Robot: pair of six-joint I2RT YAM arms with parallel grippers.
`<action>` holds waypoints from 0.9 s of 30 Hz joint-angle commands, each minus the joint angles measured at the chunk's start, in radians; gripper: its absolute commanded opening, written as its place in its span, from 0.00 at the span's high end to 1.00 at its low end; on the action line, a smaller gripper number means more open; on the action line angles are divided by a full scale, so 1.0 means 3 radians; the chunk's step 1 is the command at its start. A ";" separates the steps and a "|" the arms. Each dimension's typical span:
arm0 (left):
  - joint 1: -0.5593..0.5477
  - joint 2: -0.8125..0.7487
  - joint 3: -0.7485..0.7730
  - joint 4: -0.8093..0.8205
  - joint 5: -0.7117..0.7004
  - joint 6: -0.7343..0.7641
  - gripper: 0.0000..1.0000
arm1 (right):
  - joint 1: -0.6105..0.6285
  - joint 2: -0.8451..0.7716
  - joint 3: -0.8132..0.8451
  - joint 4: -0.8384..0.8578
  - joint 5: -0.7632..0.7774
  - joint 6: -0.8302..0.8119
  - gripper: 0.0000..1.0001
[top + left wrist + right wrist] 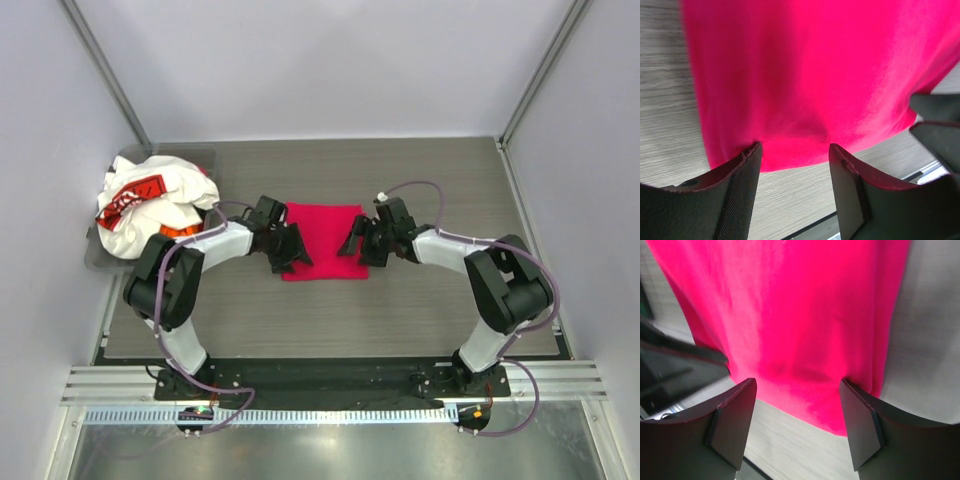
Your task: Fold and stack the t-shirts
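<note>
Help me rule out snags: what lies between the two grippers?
Only the magenta t-shirt, lying flat, from left gripper to right gripper; the top view shows it.

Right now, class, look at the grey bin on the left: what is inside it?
A crumpled white t-shirt with red-and-black print fills the grey bin, orange cloth showing at its near edge. The bin's floor and anything under the pile are covered.

The top view looks steeply down from above and behind the arm bases (190,372), taking in the whole table (420,170). Both wrist views sit low and very close, facing each other across the red shirt (323,240), which all three views share.
</note>
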 commanded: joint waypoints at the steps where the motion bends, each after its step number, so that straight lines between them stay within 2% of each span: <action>1: 0.0003 -0.0129 -0.0073 -0.0189 -0.0401 0.0200 0.42 | 0.0032 -0.0204 -0.0361 -0.0395 0.0164 0.0059 0.27; 4: 0.0003 -0.0277 0.0228 -0.0623 -0.0560 0.0430 0.41 | 0.0119 -0.0531 -0.0296 -0.0676 0.0317 0.0039 0.24; 6: 0.0003 -0.0313 0.0499 -0.1076 -0.0713 0.0573 0.38 | 0.0155 -0.0710 -0.0102 -0.0895 0.0379 0.0003 0.16; 9: -0.0008 -0.0420 0.1062 -0.1603 -0.0836 0.0793 0.34 | 0.0155 -0.0838 0.0245 -0.1232 0.0536 -0.0104 0.09; 10: -0.0008 -0.0492 0.1286 -0.1712 -0.0857 0.0875 0.32 | 0.0144 -0.0864 0.0323 -0.1310 0.0593 -0.0155 0.09; 13: -0.0003 -0.0666 0.1513 -0.2020 -0.0903 0.0973 0.32 | 0.0043 -0.0895 0.0477 -0.1464 0.0778 -0.0222 0.11; 17: -0.0002 -0.1196 0.1340 -0.2143 -0.1055 0.1100 0.32 | -0.0121 -0.0681 0.0574 -0.1469 0.0706 -0.0359 0.19; 23: 0.0003 -0.1989 0.0569 -0.1939 -0.1251 0.1142 0.32 | -0.0285 -0.0174 0.0901 -0.1464 0.0727 -0.0528 0.25; 27: 0.0003 -0.2357 0.0302 -0.1898 -0.1307 0.1136 0.33 | -0.0362 0.0168 0.1074 -0.1418 0.0671 -0.0585 0.29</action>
